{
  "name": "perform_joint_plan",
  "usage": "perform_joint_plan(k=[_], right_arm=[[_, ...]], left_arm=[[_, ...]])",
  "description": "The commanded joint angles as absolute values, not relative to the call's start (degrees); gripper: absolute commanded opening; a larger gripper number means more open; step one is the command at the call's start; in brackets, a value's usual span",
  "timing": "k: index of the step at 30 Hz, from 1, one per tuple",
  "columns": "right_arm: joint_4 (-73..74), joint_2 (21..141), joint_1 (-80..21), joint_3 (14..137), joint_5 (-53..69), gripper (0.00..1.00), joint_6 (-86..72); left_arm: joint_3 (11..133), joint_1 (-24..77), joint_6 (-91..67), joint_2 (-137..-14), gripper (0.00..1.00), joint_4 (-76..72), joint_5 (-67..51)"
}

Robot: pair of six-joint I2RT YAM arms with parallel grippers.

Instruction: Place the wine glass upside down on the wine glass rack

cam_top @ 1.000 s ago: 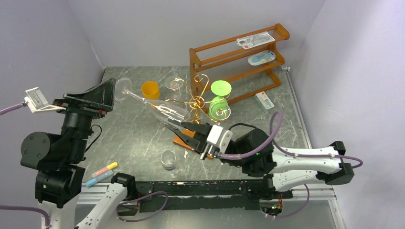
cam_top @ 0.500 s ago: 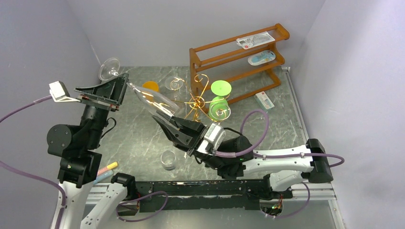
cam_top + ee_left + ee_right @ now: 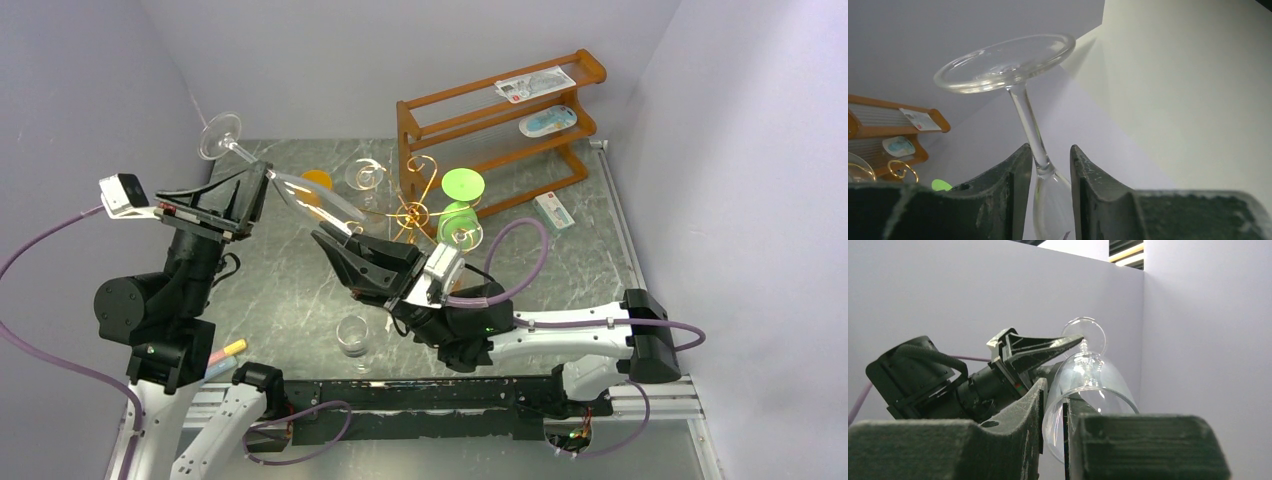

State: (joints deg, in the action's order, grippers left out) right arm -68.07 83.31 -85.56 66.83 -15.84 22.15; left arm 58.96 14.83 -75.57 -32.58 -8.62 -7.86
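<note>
The clear wine glass (image 3: pixel 310 200) hangs in the air over the table's left, tilted, foot up and to the left. My right gripper (image 3: pixel 335 245) is shut on the bowl's rim, one finger inside the bowl and one outside (image 3: pixel 1053 390). My left gripper (image 3: pixel 262 178) has its jaws narrowed where stem meets bowl (image 3: pixel 1048 150), and that joint sits in the gap between the fingers. The stem and round foot (image 3: pixel 1005 62) stick out above them. The gold wire wine glass rack (image 3: pixel 425 170) stands just right of the glass, its base hidden behind my right gripper.
Two green glasses (image 3: pixel 462 185) and a clear one (image 3: pixel 365 175) hang on the rack. An orange cup (image 3: pixel 318 180) sits behind the held glass. A small clear tumbler (image 3: pixel 352 335) and chalk sticks (image 3: pixel 225 352) lie near the front. A wooden three-tier shelf (image 3: pixel 500 110) stands back right.
Both grippers drew closer together, tilting the glass's foot higher. The left gripper came onto the stem and its jaws closed in from wide open. The right grip on the rim is unchanged.
</note>
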Motion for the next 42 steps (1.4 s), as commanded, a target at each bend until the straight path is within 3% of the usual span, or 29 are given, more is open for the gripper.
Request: perform_joint_plan(k=[1,18,20,24,27,31,42], right_arm=[[-73.1,84.0,-84.9,69.1,-15.4,0.0,19.4],[-70.1,85.7,-83.2,70.9,-11.2,0.0,15.4],[-69.8,85.5,-83.2,70.6,-11.0,0.0,15.2],[-69.6,85.5,-83.1,70.2,-11.3,0.0,14.6],[-69.4,85.5,-82.8,70.1,-11.6,0.0,13.9],[-71.7,84.5,-82.7,67.2,-11.7,0.3,12.5],[-72.9,79.3,-82.6,60.2,-16.0,0.66,12.1]], left_arm=[[58.3,14.9,-78.6,-31.3,0.35,-12.9,-9.5],[57.2,14.9,-79.8,-34.7,0.35,-18.6,-13.8],[56.8,14.9,-79.3,-34.5,0.29,-19.6,-13.2],[57.1,14.9,-75.7,-34.1,0.07,-18.7,-11.8],[56.3,14.9,-73.8,-33.5,0.05,-19.9,-11.2],[57.0,14.9,-66.4,-33.3,0.05,-19.6,-10.3],[60.3,14.9,-49.1,-33.4,0.05,-11.4,-10.3]])
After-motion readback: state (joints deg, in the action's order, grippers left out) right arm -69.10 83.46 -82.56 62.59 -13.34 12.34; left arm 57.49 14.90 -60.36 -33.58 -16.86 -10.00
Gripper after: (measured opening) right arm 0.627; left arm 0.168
